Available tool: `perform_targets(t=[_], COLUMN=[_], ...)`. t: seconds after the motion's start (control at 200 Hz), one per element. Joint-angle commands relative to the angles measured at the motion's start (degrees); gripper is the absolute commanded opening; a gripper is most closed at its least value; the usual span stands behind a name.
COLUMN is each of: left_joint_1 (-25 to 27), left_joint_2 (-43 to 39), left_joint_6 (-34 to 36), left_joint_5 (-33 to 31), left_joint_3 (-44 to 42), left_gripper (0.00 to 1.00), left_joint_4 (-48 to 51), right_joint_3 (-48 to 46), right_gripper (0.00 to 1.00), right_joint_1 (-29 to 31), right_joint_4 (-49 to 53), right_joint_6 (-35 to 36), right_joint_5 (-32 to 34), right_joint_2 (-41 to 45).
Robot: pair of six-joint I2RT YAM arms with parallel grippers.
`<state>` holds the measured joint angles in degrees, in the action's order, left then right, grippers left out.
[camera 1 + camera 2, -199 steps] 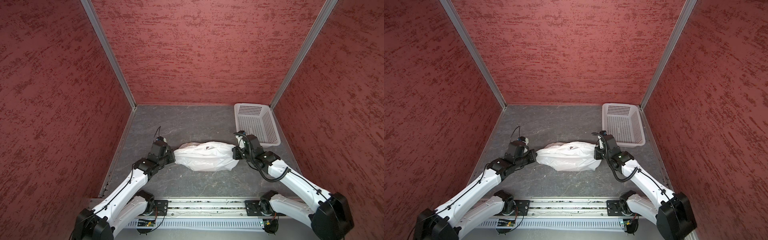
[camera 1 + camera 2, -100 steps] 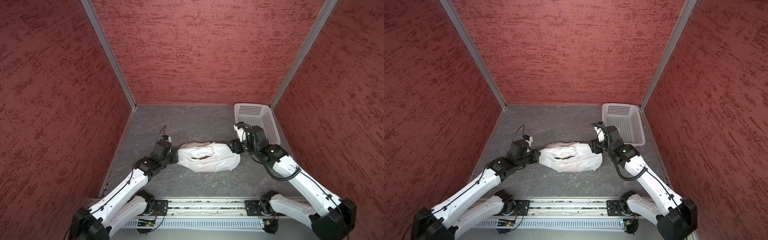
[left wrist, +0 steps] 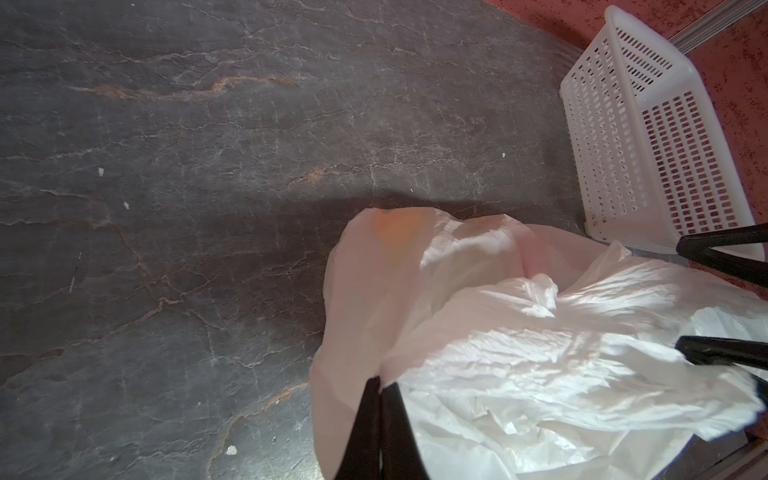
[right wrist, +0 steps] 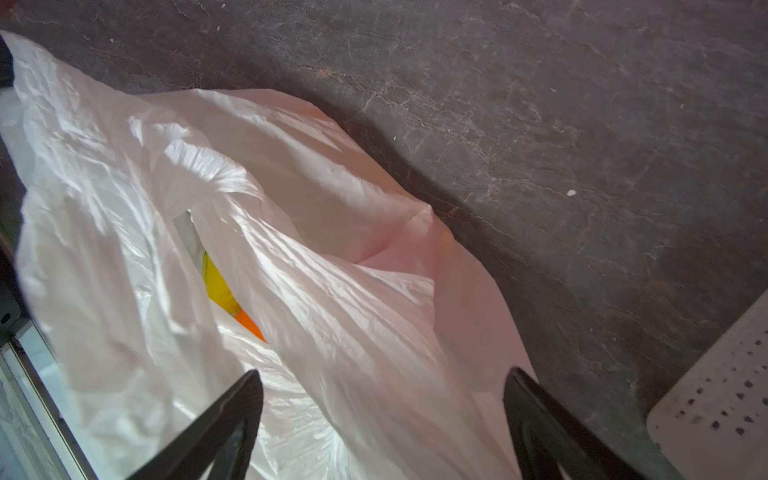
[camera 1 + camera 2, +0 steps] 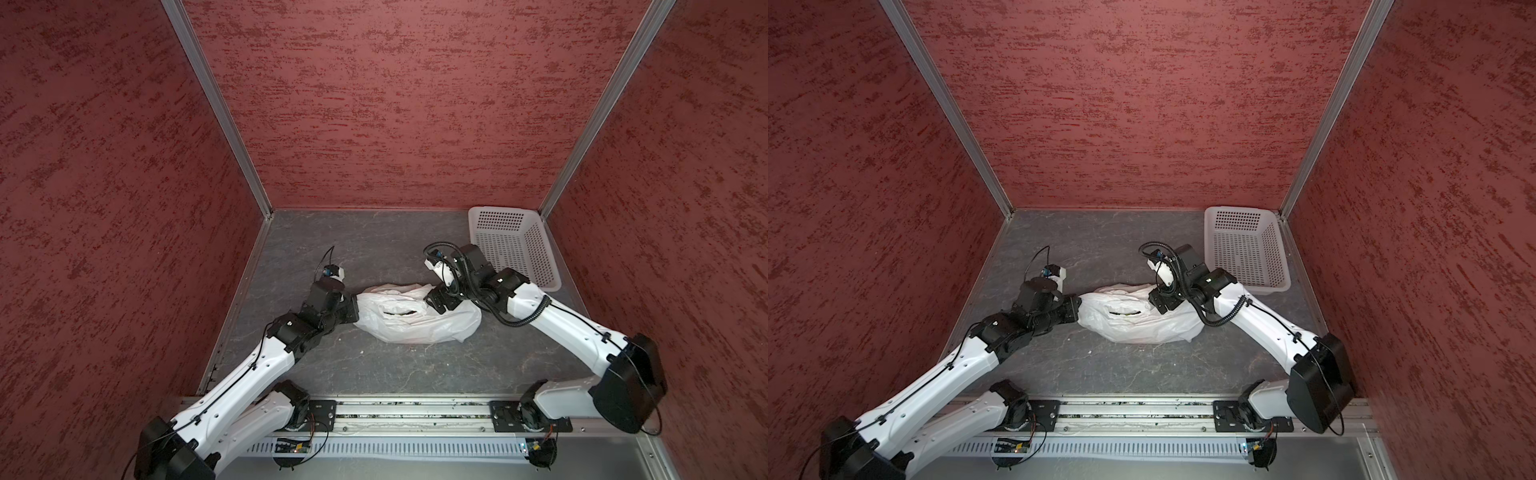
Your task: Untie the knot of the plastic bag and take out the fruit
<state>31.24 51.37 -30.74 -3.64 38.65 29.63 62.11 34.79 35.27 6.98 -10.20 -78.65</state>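
Both top views show the plastic bag [image 5: 419, 326] lying lengthwise left-to-right, left fingers [image 3: 374, 419] pinching its end, right fingers [image 4: 224, 419] spread.

The plastic bag [image 5: 415, 328] lies on the table [image 5: 374, 365], about midway between left and right. My left gripper [image 5: 355, 308] is at the bag's left end, touching it. My right gripper [image 5: 440, 301] is over the bag's far right part. The fruit [image 4: 220, 282] lies inside the bag, under its mouth. The basket [image 5: 503, 224] stands in the far right corner, behind and to the right of the bag and apart from it. The rail [image 5: 415, 409] runs along the table's near edge, with my arms' bases at its left and right ends.
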Motion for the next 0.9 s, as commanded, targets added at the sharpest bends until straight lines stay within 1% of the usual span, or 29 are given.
perform_targets(t=[0.0, 0.055, 0.125, 0.245, 0.286, 0.311, 0.376, 0.391, 0.411, 0.416, 0.441, 0.486, 0.506, 0.536, 0.551, 0.666, 0.706, 0.796, 0.897], left_joint_1=[0.3, 0.27, 0.21, 0.15, 0.15, 0.13, 0.13, 0.13, 0.17, 0.2, 0.21, 0.47, 0.7, 1.22, 1.54, 4.67, 5.82, 7.82, 8.12], left_joint_2=[0.6, 0.8, 0.99, 1.45, 1.68, 1.63, 1.8, 1.84, 1.92, 1.9, 1.89, 1.84, 1.82, 1.89, 2.02, 4.83, 6.82, 12.35, 18.47], left_joint_6=[0.6, 0.51, 0.51, 0.72, 0.81, 0.85, 0.86, 0.9, 1.03, 1.03, 1.21, 1.43, 1.64, 2.13, 2.38, 6.11, 7.93, 12.25, 14.09], left_joint_5=[-0.9, -1.06, -1.32, -1.7, -1.72, -1.72, -1.95, -1.98, -1.99, -2.03, -2.17, -2.42, -2.53, -2.83, -3.07, -3.94, -3.57, -1.23, 0.24], left_joint_3=[0.6, 0.41, 0.51, 0.77, 0.94, 0.98, 1.67, 1.94, 2.34, 2.49, 3.08, 4.34, 5.09, 6.24, 6.98, 13.28, 15.77, 20.88, 25.09], left_gripper=[0.0, 0.0, 0.0, 0.0, 0.0, 0.0, 0.0, 0.02, 0.08, 0.1, 0.21, 0.46, 0.56, 0.66, 0.7, 0.94, 1.0, 0.99, 0.99], left_joint_4=[1.41, 1.31, 1.34, 1.66, 1.83, 2.06, 2.85, 3.01, 3.33, 3.38, 3.85, 4.51, 4.76, 4.89, 4.91, 4.58, 4.16, 3.26, 2.88], right_joint_3=[-1.42, -2.16, -3.19, -3.35, -3.27, -3.02, -2.89, -3.02, -3.09, -3.11, -3.31, -3.78, -3.95, -4.3, -4.38, -5.22, -5.35, -5.98, -6.66], right_gripper=[0.91, 0.91, 0.89, 0.8, 0.72, 0.61, 0.4, 0.37, 0.33, 0.31, 0.26, 0.16, 0.12, 0.05, 0.01, 0.0, 0.0, 0.0, 0.0], right_joint_1=[0.34, 0.59, 0.92, 1.14, 1.16, 1.16, 1.16, 1.14, 1.16, 1.16, 1.16, 1.16, 1.17, 1.16, 1.16, 1.18, 1.16, 1.16, 1.16], right_joint_4=[-1.99, -2.09, -2.6, -3.45, -4.08, -4.5, -5.64, -5.91, -6.26, -6.35, -6.77, -7.57, -7.77, -8.08, -8.17, -8.11, -7.94, -8.02, -8.11], right_joint_6=[2.51, 3.14, 3.33, 3.74, 3.29, 3.15, 2.23, 2.12, 1.82, 1.77, 1.37, 0.47, 0.1, -0.46, -0.82, -2.91, -3.39, -4.15, -4.71], right_joint_5=[-0.57, -0.77, 1.38, 5.83, 7.51, 8.0, 8.6, 8.47, 8.08, 8.08, 7.58, 6.71, 6.23, 5.54, 5.2, 3.7, 3.45, 3.43, 3.49], right_joint_2=[1.7, 1.04, -0.48, -3.86, -4.22, -4.18, -3.02, -2.46, -1.75, -1.63, -0.52, 1.57, 2.51, 3.79, 4.45, 8.38, 9.37, 11.28, 12.68])
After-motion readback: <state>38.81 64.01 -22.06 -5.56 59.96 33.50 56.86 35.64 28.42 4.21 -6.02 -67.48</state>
